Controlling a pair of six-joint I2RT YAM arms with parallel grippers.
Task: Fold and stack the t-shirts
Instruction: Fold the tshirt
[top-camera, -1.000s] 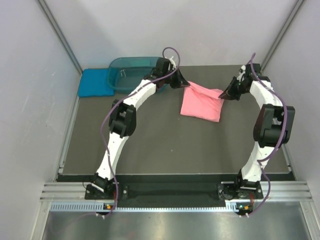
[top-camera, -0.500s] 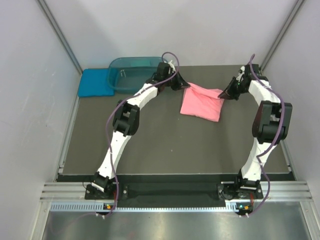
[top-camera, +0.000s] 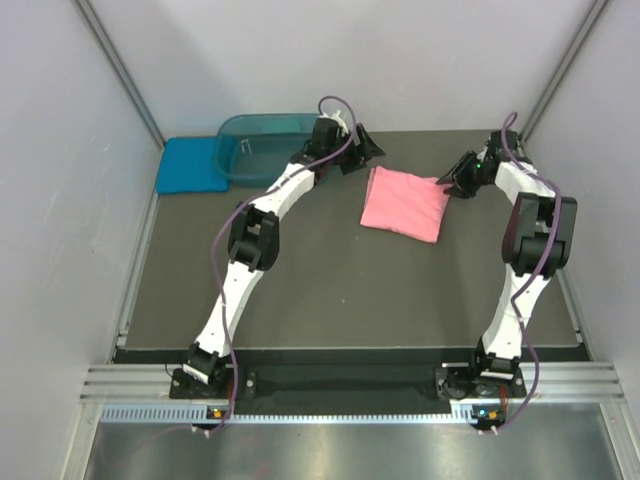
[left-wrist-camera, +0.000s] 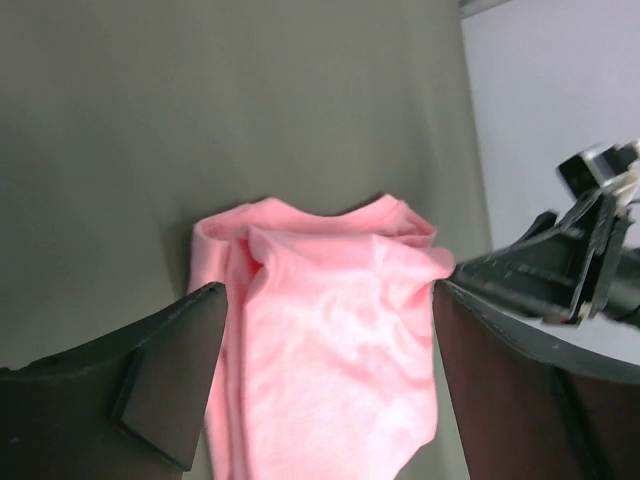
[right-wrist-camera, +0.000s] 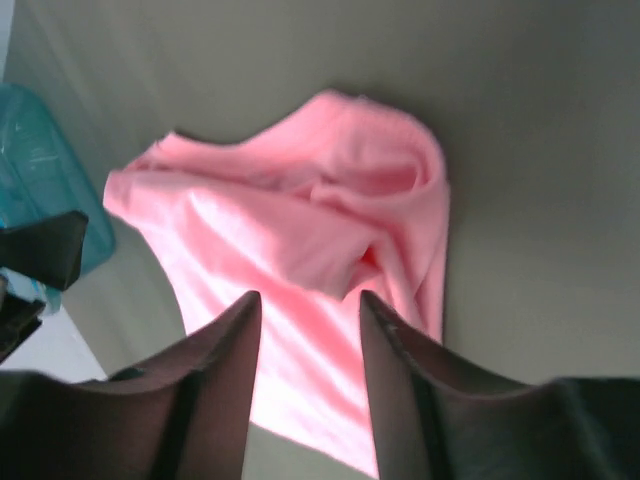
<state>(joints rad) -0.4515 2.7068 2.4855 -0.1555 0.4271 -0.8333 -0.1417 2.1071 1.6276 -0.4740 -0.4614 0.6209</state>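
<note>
1. Pale grey walls close round a dark table (top-camera: 330, 290). The salmon-pink t-shirt (top-camera: 405, 205) lies on it toward the far right as a folded, squarish pad. The teal-blue t-shirt (top-camera: 190, 165) lies folded at the far left, just beside a see-through tub (top-camera: 265, 120).
2. The left gripper (top-camera: 362, 148) hovers at the pink pad's far left corner. Its fingers (left-wrist-camera: 170, 370) are spread wide, with nothing between them.
3. The right gripper (top-camera: 450, 183) sits at the far right corner with its jaws partly apart. Cloth shows below through the gap, and none appears pinched.
4. The step in hand looks like letting go after a fold. Done well, both arms would rise straight up off the cloth so that no fingertip drags the top layer.
5. Both wrist views show the far edge bunched and wrinkled, so the fold looks loose. A light press or tug at that edge would likely help before the pad is moved.
6. Stacking is not yet done, as the two shirts lie well apart. Carrying the pink pad would call for pinching all its layers at both far corners. It would also need to stay taut, low and clear of the tub.
</note>
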